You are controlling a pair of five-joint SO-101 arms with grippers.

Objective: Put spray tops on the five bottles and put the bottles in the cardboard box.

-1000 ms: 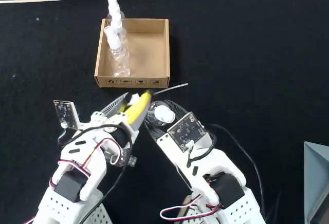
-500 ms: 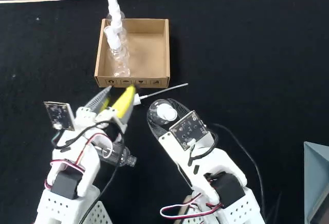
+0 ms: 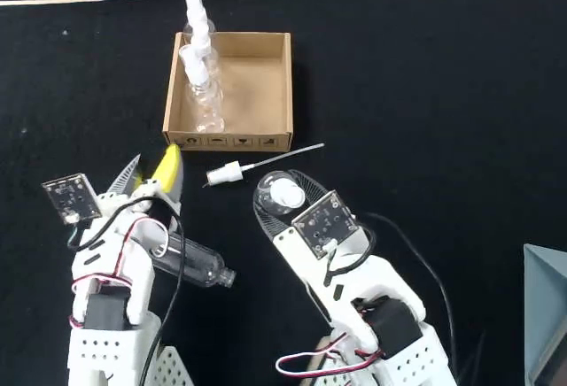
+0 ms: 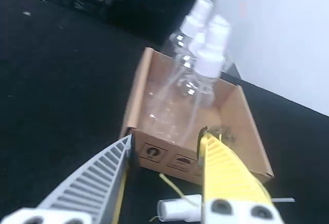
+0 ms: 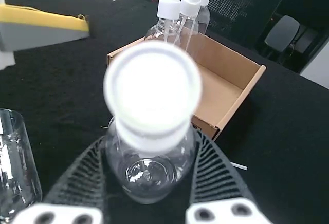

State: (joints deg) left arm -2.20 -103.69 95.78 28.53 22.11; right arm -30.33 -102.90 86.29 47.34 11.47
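My right gripper (image 3: 282, 202) is shut on a clear bottle (image 3: 283, 196) with a round white top, held upright; in its wrist view the bottle (image 5: 150, 131) stands between the black fingers (image 5: 82, 175). My left gripper (image 3: 146, 172) is open and empty, left of a loose spray top (image 3: 226, 173) that lies on the table with its thin tube pointing right. The left wrist view shows the spray top (image 4: 180, 209) between the grey and yellow fingers (image 4: 226, 183). A capless clear bottle (image 3: 190, 264) lies beside the left arm. The cardboard box (image 3: 266, 94) holds bottles with spray tops (image 3: 202, 67).
The table is a black cloth. The box (image 4: 236, 126) stands just beyond both grippers, with its bottles (image 5: 180, 8) along the left wall. A grey object (image 3: 545, 306) sits at the table's right edge. Open cloth lies right of the box.
My left gripper has swung left, away from the right gripper's bottle. The spray top still lies on the table. The right arm has kept still.
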